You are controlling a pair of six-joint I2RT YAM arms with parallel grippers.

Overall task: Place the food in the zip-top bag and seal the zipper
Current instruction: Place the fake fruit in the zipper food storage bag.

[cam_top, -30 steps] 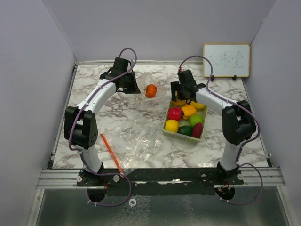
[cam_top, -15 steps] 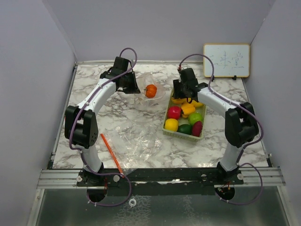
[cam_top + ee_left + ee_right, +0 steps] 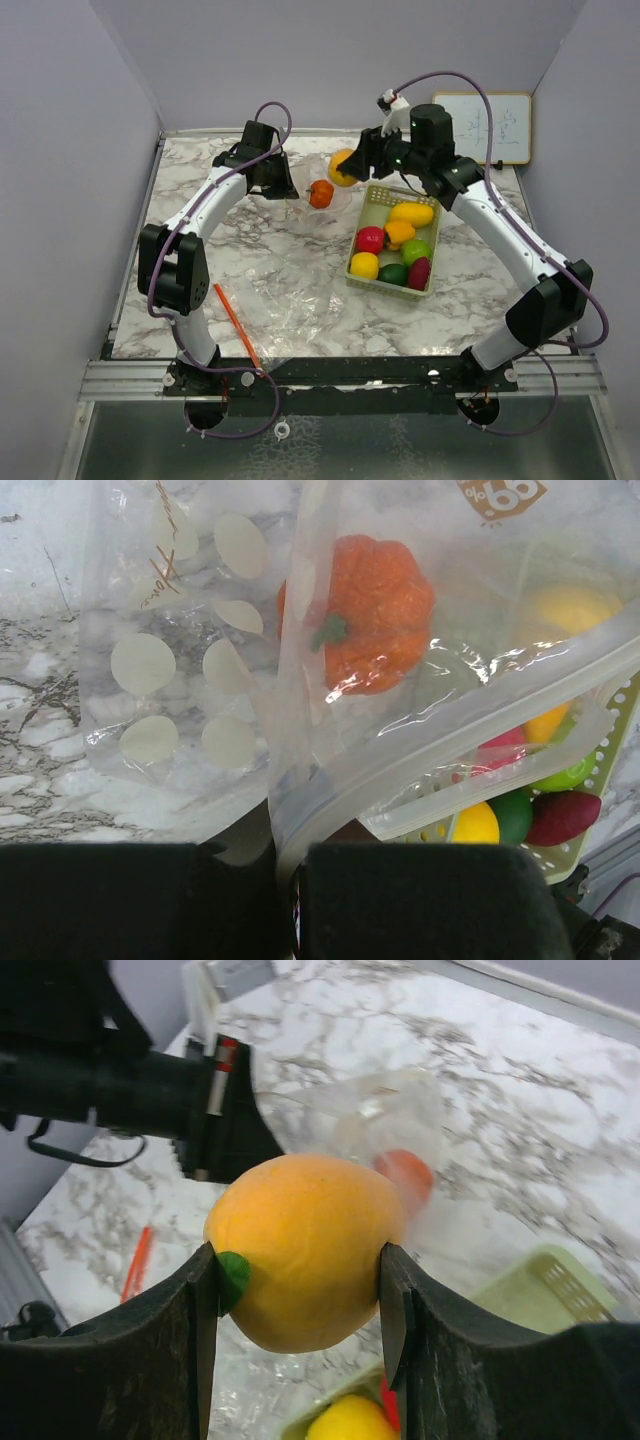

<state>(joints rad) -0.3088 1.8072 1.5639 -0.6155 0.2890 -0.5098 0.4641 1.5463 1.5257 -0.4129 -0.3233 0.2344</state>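
Observation:
My left gripper point(image 3: 285, 186) point(image 3: 290, 865) is shut on the rim of the clear zip-top bag point(image 3: 325, 175) point(image 3: 450, 730), holding its mouth up. An orange pumpkin-like food piece point(image 3: 320, 193) point(image 3: 360, 610) lies inside the bag. Raised just right of the bag, my right gripper point(image 3: 352, 167) point(image 3: 297, 1290) is shut on a yellow-orange round fruit point(image 3: 342, 167) point(image 3: 300, 1250) with a green spot. The remaining food, several pieces in yellow, red, green and dark red point(image 3: 395, 250), sits in the pale green basket point(image 3: 381, 195) point(image 3: 560, 1270).
A second clear bag point(image 3: 290, 290) lies flat near the table's front, with an orange-red stick point(image 3: 236, 325) to its left. A whiteboard point(image 3: 500, 128) leans at the back right. A dotted plastic sheet point(image 3: 170, 660) lies left of the held bag.
My right gripper closed on the yellow-orange fruit in the basket, lifted it and swung left and back to beside the bag. The left arm has not moved.

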